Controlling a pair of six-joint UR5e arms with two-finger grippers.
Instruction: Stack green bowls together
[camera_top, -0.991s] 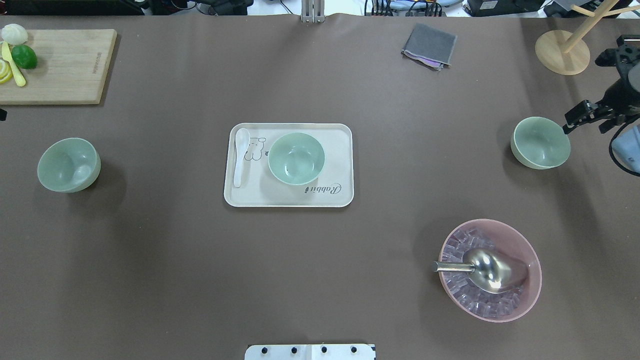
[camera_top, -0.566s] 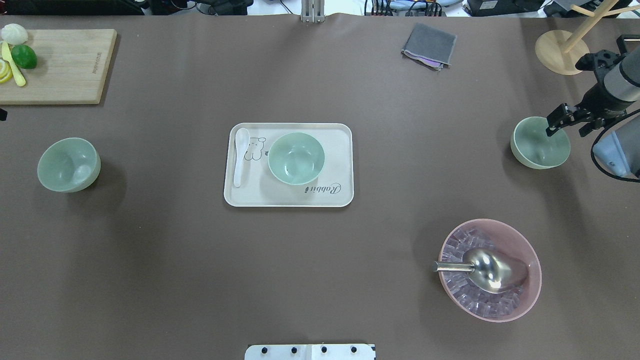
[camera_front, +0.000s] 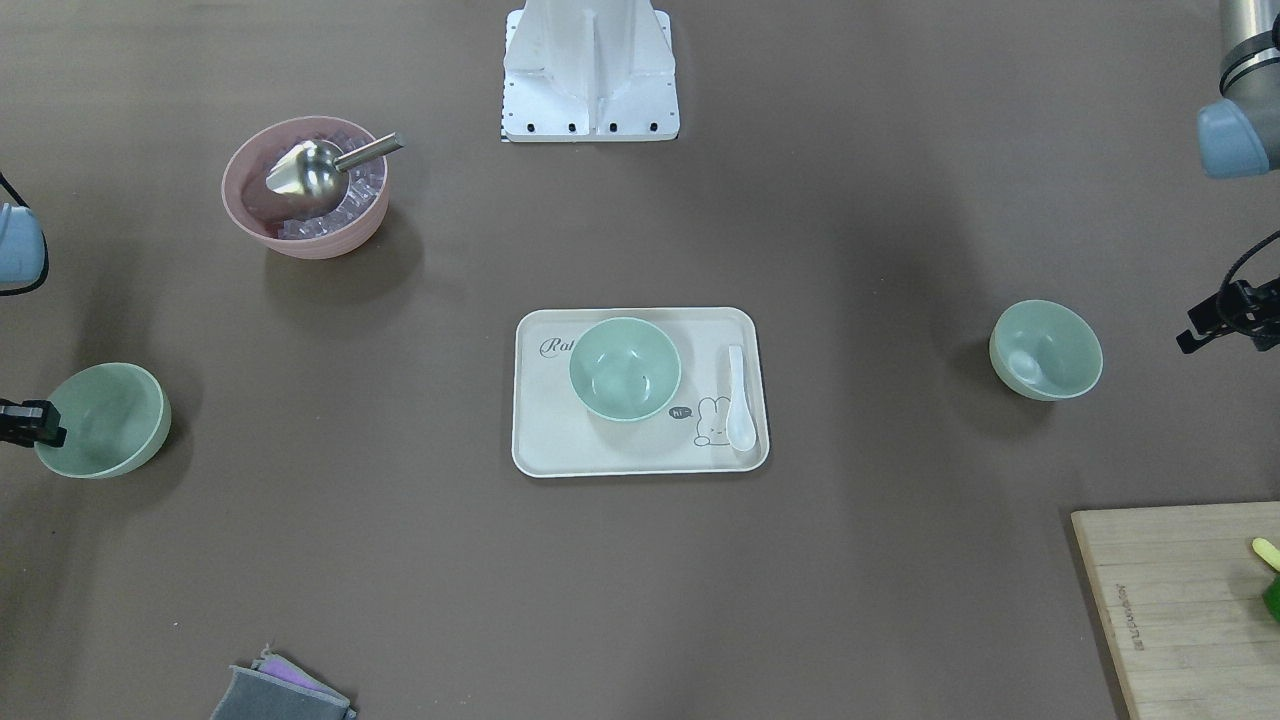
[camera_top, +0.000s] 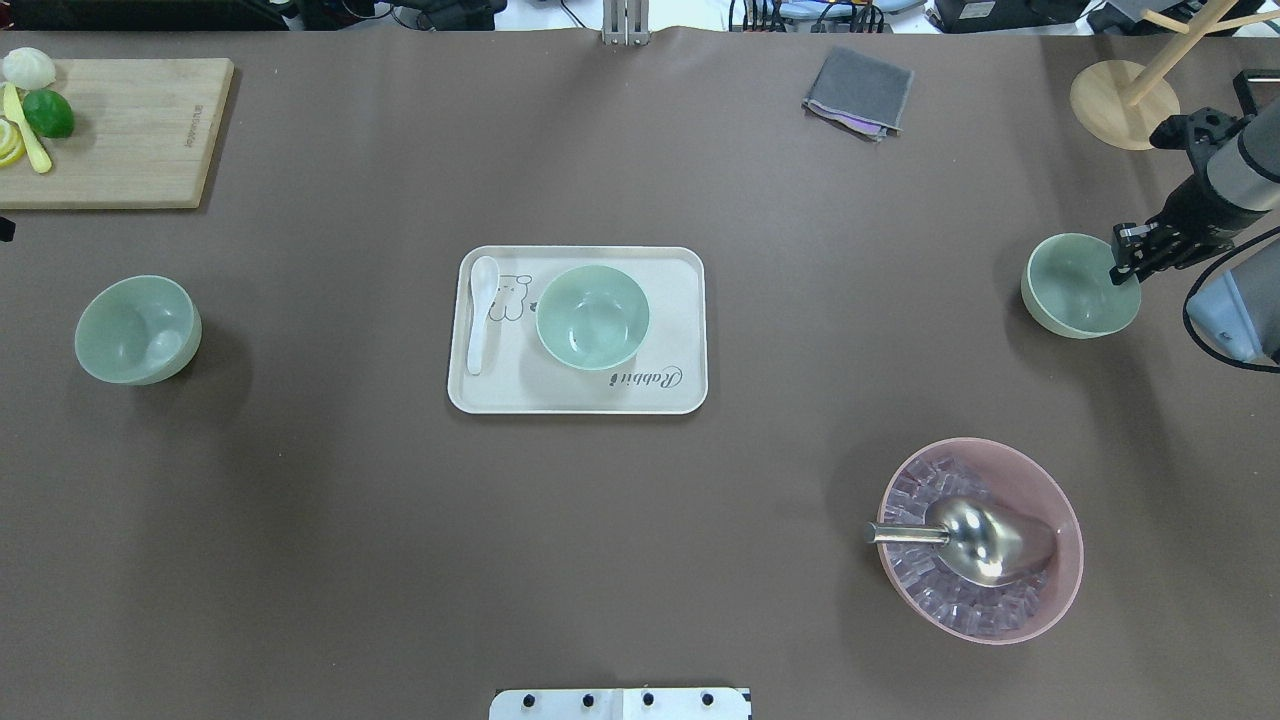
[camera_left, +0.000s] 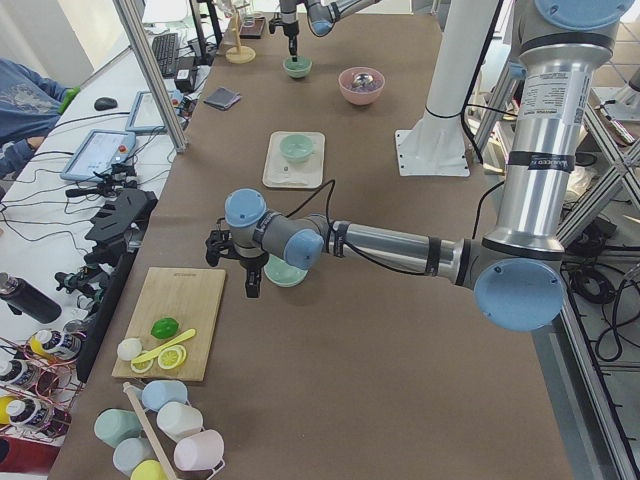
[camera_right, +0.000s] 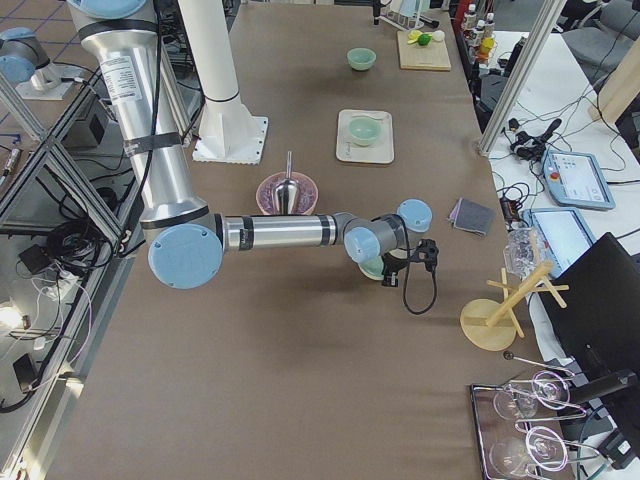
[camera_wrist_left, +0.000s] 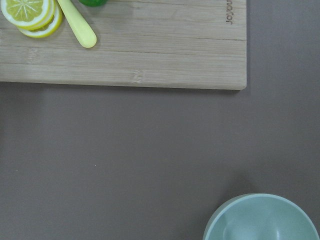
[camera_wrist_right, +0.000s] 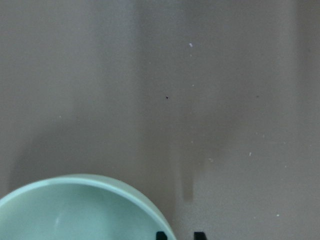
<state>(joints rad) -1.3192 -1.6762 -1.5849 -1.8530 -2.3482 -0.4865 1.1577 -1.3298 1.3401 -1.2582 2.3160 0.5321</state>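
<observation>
Bowl (camera_top: 592, 317) on tray (camera_top: 560, 396) — spoon (camera_top: 481, 312) beside.

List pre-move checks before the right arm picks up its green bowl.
1. Approach: right gripper sits at the right bowl's outer rim: ok.
2. Grip: rim between the jaws: cannot tell; the right wrist view shows only their tips, apart, beside the rim.
3. Target: tray bowl upright and empty: ok.
4. Clutter: spoon lies on the tray beside the tray bowl, apart: ok.
5. Other arm: left gripper apart from the left bowl: ok.
6. Path: pink bowl looks off the straight line to the tray: ok.
</observation>
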